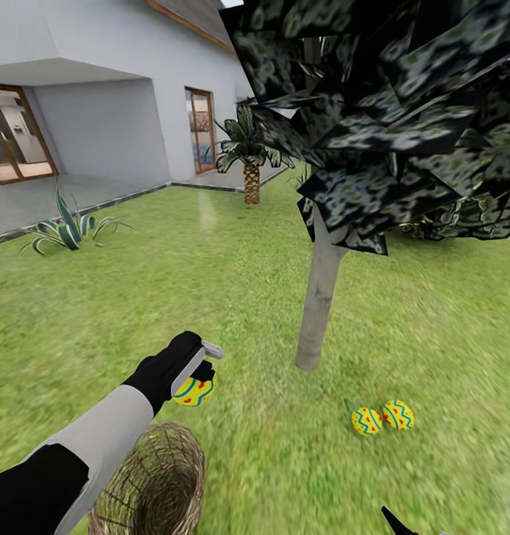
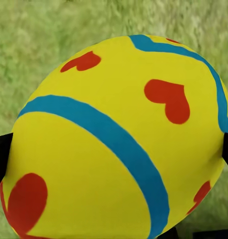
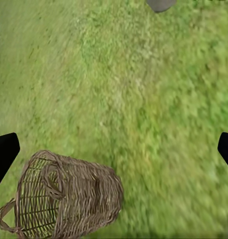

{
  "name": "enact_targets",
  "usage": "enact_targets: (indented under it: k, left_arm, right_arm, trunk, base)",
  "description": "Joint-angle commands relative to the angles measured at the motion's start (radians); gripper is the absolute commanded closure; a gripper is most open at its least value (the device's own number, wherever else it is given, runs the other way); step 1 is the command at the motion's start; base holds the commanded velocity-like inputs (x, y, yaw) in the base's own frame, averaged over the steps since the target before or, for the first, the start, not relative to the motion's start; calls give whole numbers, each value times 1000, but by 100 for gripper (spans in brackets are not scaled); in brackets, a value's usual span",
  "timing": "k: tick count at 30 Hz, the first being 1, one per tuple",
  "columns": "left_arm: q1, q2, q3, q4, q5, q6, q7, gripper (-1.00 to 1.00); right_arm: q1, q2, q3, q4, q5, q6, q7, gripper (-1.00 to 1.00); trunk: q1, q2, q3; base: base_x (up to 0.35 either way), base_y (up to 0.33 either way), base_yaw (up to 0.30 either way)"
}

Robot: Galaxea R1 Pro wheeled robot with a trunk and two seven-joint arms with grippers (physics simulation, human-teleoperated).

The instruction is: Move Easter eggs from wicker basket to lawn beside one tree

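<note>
The left end effector is clamped on the last Easter egg, held above the lawn clear of the wicker basket for carrying to the tree, where two eggs already lie, while the right end effector stands spread and empty.

White house wall with brown-framed glass doors (paved patio in front).

White house at eleven o'clock; short palm at twelve; spiky striped plant at ten.
</note>
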Motion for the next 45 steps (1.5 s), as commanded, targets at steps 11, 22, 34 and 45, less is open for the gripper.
enact_targets:
  k: [11,22,34,45]
  left_arm:
    - [-1,0,-4,0,10,3,9,100]
    - [-1,-2,-4,5,10,3,11,100]
    - [-1,-3,-4,2,10,3,12,100]
    - [-1,-5,-5,7,10,3,12,100]
  right_arm:
    - [-1,0,-2,0,-7,10,4,-100]
    - [-1,0,-2,0,-6,10,4,-100]
    - [-1,2,-2,0,-6,10,5,-100]
    - [-1,2,-2,0,-5,10,6,-100]
  trunk:
    - [-42,77,34]
    - [-84,154,68]
    - [-130,238,108]
    - [-173,315,154]
  base:
    - [0,0,0]
    - [0,0,0]
    - [-33,0,-37]
    - [-174,0,-188]
